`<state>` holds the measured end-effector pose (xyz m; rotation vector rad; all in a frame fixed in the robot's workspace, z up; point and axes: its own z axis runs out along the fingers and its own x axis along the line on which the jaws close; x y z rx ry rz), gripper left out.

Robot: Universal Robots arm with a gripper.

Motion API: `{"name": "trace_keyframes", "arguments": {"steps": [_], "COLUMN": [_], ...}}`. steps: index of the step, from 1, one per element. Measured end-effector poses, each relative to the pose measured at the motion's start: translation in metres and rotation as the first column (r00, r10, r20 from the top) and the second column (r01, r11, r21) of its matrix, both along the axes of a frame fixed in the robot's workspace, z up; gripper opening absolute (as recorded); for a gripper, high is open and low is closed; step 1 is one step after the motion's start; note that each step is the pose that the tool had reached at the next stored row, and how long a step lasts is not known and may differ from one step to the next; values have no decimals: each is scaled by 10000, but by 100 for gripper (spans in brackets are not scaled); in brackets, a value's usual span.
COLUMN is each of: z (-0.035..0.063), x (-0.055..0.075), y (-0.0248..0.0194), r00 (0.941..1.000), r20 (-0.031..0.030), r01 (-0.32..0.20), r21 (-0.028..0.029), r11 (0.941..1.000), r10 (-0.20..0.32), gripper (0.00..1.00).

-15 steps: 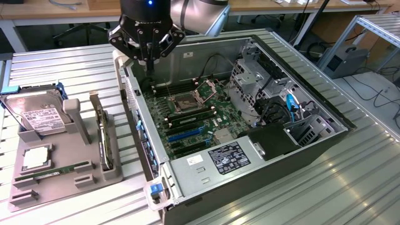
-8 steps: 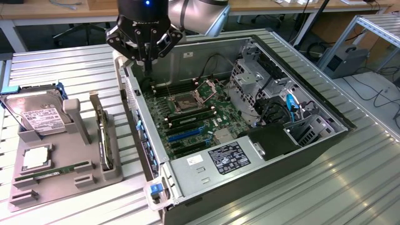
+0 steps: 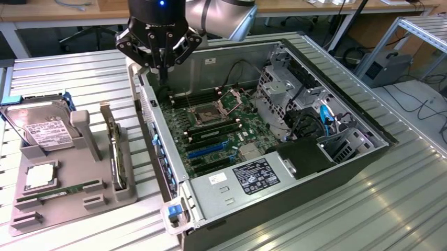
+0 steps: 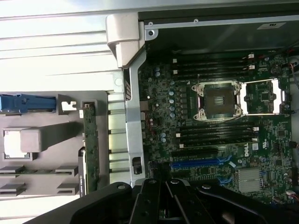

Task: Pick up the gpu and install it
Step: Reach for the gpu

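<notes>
The gpu [image 3: 116,152] stands on edge in a slot of the grey holder tray [image 3: 63,209], left of the computer case in the exterior view. Its silver bracket points toward the far end. The wrist view has the gpu [image 4: 88,144] edge-on as a thin green strip. My gripper [image 3: 162,77] hangs above the case's far left corner, over the rim, well apart from the gpu. Its dark fingers [image 4: 154,200] are shut together with nothing between them. Below lies the motherboard [image 4: 224,140] with a blue expansion slot [image 4: 196,163].
The open computer case [image 3: 279,198] lies on its side on a ribbed metal table. The tray also holds a hard drive [image 3: 42,128], a processor [image 3: 41,175] and a RAM stick [image 3: 59,192]. Drive cages and cables [image 3: 307,115] crowd the case's right half.
</notes>
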<state>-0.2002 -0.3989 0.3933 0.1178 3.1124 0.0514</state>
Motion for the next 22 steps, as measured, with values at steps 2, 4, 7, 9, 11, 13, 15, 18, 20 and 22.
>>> {"name": "trace_keyframes", "arguments": {"steps": [2, 4, 7, 9, 11, 13, 15, 18, 20, 22], "z": [0, 0, 0, 0, 0, 0, 0, 0, 0, 0], "x": [-8, -15, -27, -34, -45, -53, -63, -77, -86, -95], "y": [0, 0, 0, 0, 0, 0, 0, 0, 0, 0], "r00": [10000, 10000, 10000, 10000, 10000, 10000, 10000, 10000, 10000, 10000], "r20": [-1, -1, 0, -1, 0, 0, -1, 0, 0, 0], "r01": [0, 0, 0, -1, -1, -1, 0, 0, 0, 0], "r21": [-2, -3, -4, -6, -7, -8, -9, -11, -12, -13], "r11": [10000, 10000, 10000, 10000, 10000, 10000, 10000, 10000, 10000, 10000], "r10": [0, 0, 0, 1, 1, 1, 0, 0, 0, 0], "gripper": [11, 11, 11, 11, 11, 11, 11, 11, 11, 11]}}
